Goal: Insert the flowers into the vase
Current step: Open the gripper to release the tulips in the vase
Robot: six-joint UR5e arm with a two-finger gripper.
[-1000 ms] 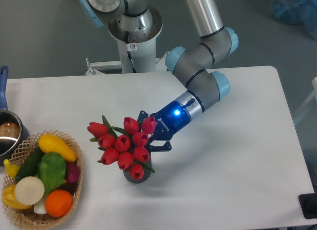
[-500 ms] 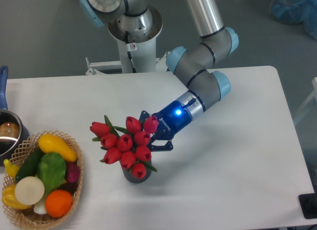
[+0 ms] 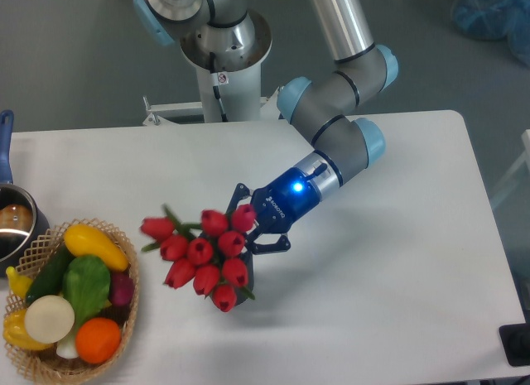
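fixed camera: one bunch of flowers (image 3: 201, 257), about ten red buds, lies near the middle of the white bench (image 3: 397, 261), covering most of one dark vase (image 3: 241, 295) at its near edge. one arm reaches down from the far side, tilted left; its pincer (image 3: 245, 229) is clenched on the flowers' stems. one wicker basket (image 3: 124, 335) of vegetables stands at the near left; one pot (image 3: 15, 228) at the left edge.

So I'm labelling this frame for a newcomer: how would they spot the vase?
On the white table, follow the arm down to its pincer. Just below it, the vase is the dark grey bit showing beneath the red flowers, unlike the wicker basket at left.
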